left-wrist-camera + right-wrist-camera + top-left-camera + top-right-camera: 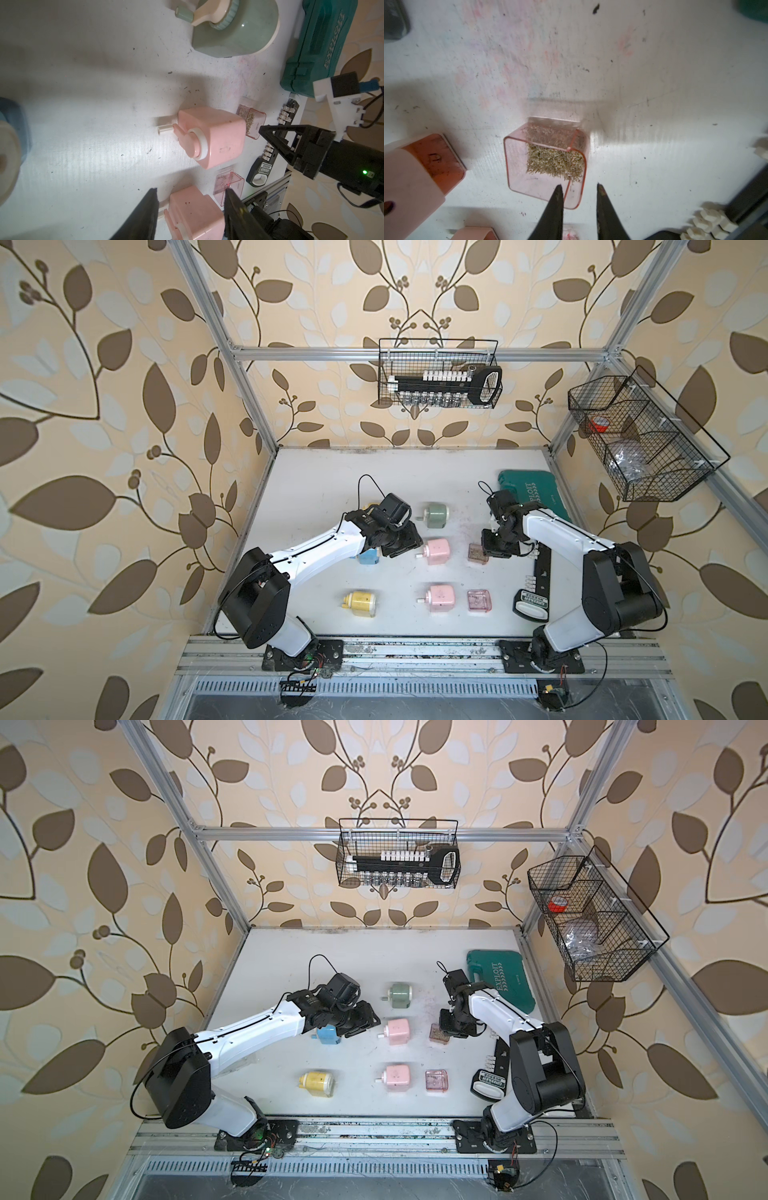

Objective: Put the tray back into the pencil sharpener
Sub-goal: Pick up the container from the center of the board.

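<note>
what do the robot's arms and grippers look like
The left arm and right arm share glossy white link shells and bulky black joint housings. A thin black cable loops above each wrist. The left gripper and right gripper each carry two slim, tapering black fingers. A small green light glows on the right wrist housing.

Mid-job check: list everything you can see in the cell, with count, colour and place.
Pencil sharpeners: six; green, pink, pink, yellow, yellow, blue; mid table, blue partly under the left arm.
Trays: two, clear pink; right of the pink sharpeners, far one holding shavings.
Case: one, teal; far right of table.
Socket rails: two, black; table's right edge, back basket.
Wire baskets: two, black; on the frame, back and right.
Left gripper: open, empty, above the table.
Right gripper: closing, at the shavings tray's edge.
</note>
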Available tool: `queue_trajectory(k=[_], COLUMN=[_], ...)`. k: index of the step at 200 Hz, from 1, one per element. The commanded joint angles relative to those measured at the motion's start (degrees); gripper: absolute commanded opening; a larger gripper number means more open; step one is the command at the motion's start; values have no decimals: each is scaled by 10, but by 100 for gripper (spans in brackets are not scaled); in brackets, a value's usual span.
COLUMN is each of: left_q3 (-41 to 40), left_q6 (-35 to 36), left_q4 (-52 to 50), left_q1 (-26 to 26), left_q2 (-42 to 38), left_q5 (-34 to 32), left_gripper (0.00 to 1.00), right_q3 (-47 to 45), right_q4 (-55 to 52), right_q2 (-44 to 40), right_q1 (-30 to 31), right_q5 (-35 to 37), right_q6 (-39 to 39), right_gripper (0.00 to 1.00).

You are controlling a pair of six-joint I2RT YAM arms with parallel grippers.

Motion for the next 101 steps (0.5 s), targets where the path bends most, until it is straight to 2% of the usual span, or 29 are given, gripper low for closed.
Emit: queue_trajectory(k=[1,61,91,101], left_q3=[-2,-4,-4,-5], left_q6=[-1,3,1,0], left_q4=[14,17,22,23], left_q1=[-5,-6,-7,-9], left_q2=[8,8,10,11], left_q5=[7,8,10,10], left_gripper=[52,51,51,51], right_q3=[3,17,32,39], right_q4=[4,1,-14,-22], right_q2=[21,45,48,50], right_q1=[10,15,17,19], right_q5=[19,36,60,73], right_q6=[9,14,12,9], right_gripper=[24,10,0,0])
